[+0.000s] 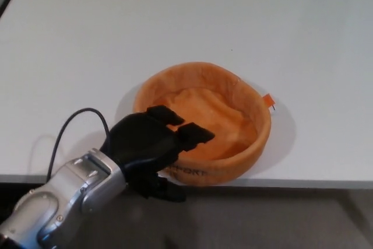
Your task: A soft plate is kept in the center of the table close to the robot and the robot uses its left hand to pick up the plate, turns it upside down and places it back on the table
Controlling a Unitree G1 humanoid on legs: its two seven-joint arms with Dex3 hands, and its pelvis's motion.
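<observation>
An orange soft plate [227, 115] with a raised fabric rim rests upright on the white table [116, 39], close to the near edge. My left hand [152, 147] covers its near-left rim. Two black fingers [195, 134] curl over the rim into the inside. The thumb [169, 190] sits below, outside the wall by the table edge. The rim section between them is hidden under the hand, but the hand is not shut on it. My right hand does not show.
The table's front edge [303, 183] runs just below the plate, with dark floor beyond it. A small orange tag [267, 101] sticks out on the plate's right side. A black cable [70, 129] loops off my left wrist.
</observation>
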